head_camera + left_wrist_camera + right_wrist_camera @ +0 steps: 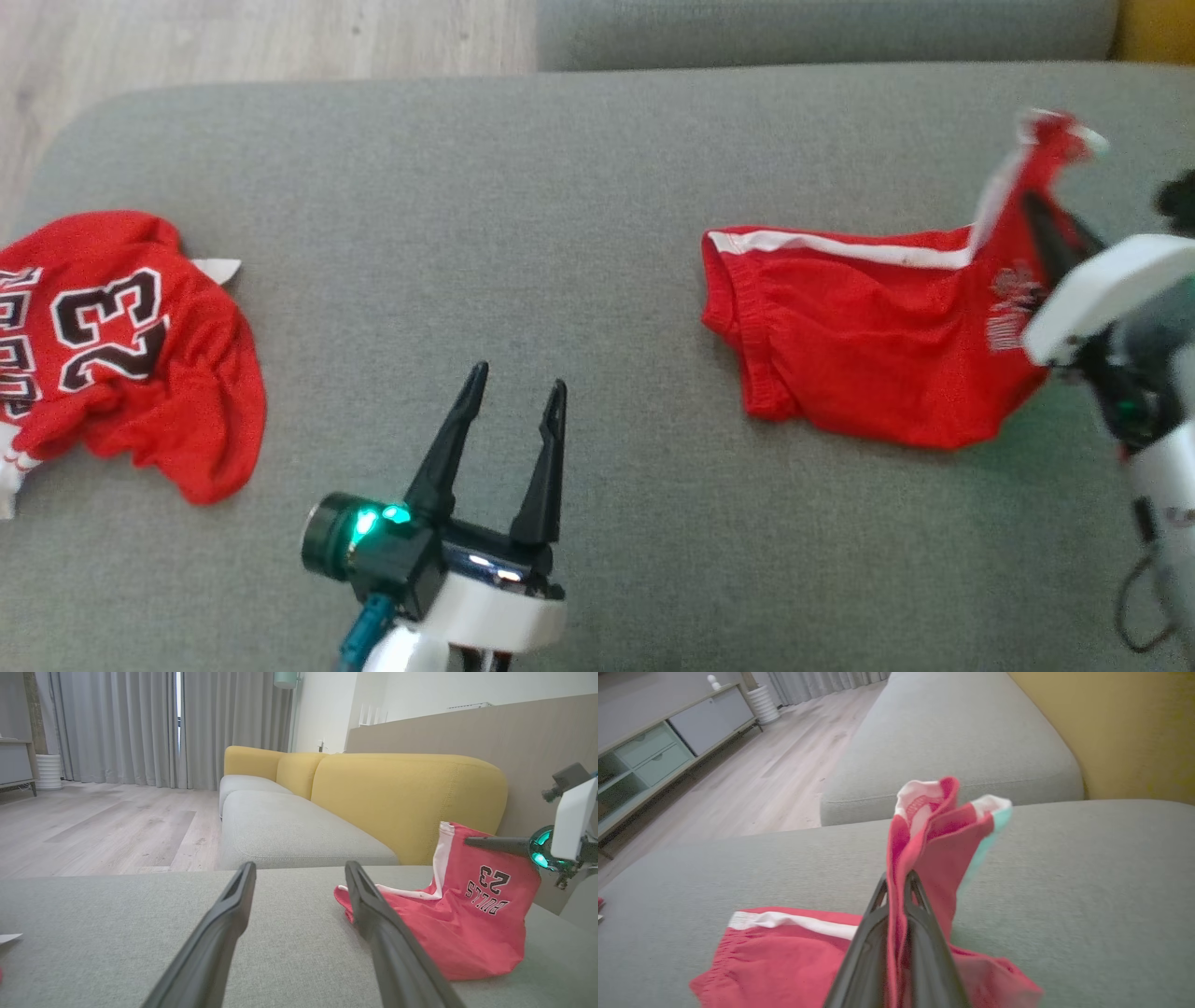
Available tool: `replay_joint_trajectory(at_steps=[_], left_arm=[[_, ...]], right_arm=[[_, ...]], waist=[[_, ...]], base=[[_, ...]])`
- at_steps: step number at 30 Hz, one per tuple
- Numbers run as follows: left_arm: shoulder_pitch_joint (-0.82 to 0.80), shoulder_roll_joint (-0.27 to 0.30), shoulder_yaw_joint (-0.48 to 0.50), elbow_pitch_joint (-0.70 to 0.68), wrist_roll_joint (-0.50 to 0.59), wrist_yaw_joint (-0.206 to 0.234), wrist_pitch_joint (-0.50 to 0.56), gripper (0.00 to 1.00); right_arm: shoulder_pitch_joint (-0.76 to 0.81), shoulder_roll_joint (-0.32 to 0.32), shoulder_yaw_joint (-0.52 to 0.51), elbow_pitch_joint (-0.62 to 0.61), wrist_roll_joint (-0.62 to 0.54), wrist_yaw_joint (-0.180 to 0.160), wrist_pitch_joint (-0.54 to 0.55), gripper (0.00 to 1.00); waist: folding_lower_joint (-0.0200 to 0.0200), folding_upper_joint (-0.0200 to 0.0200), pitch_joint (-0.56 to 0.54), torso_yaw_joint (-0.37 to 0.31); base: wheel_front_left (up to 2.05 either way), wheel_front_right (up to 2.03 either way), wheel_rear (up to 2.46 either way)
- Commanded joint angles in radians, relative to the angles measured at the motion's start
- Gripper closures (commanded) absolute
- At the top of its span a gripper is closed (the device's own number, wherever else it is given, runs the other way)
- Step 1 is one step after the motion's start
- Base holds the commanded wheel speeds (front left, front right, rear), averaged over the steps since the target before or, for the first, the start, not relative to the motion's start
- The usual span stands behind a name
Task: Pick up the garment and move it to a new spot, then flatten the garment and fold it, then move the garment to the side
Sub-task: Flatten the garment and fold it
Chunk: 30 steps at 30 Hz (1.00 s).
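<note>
The garment [868,345], red shorts with a white side stripe, lies on the right part of the grey cushion [560,215]. My right gripper [1034,201] is shut on its right corner and holds that corner pulled up above the cushion; the rest rests flat. In the right wrist view the red cloth [934,835] stands up from between the closed fingertips of the right gripper [899,879]. My left gripper [519,377] hovers open over the cushion's middle, holding nothing. The left wrist view shows the open left gripper [300,865], with the lifted garment [467,919] to its right.
A second red garment, a jersey numbered 23 [131,364], lies crumpled at the cushion's left edge. Wooden floor [233,37] lies beyond the far left corner. Another grey seat [289,830] with a yellow backrest [406,793] stands behind.
</note>
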Motion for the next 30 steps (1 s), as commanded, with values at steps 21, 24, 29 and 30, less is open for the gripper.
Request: replay_joint_trajectory(at_steps=[21, 24, 29, 30], left_arm=[[-0.004, -0.005, -0.01, -0.024, -0.052, 0.029, -0.005, 0.0], [0.002, -0.005, 0.003, -0.028, -0.051, 0.035, -0.005, 0.0], [0.026, -0.005, 0.024, -0.031, -0.048, 0.041, -0.005, 0.0], [0.032, -0.005, 0.028, -0.031, -0.047, 0.043, -0.005, 0.0]], right_arm=[[0.063, 0.222, 0.118, -0.264, -0.017, -0.001, 0.054, 0.0], [0.115, 0.179, 0.063, -0.329, -0.026, -0.001, 0.02, 0.0], [0.228, 0.132, -0.035, -0.407, -0.044, -0.001, -0.065, 0.0], [0.251, 0.127, -0.045, -0.418, -0.047, -0.001, -0.087, 0.0]], waist=[[0.0001, 0.0, -0.013, 0.074], [0.0001, 0.0, -0.02, 0.051], [0.0001, 0.0, -0.048, 0.007], [0.0001, 0.0, -0.053, -0.001]], base=[[0.0, 0.0, 0.0], [0.0, 0.0, 0.0], [0.0, 0.0, 0.0], [0.0, 0.0, 0.0]])
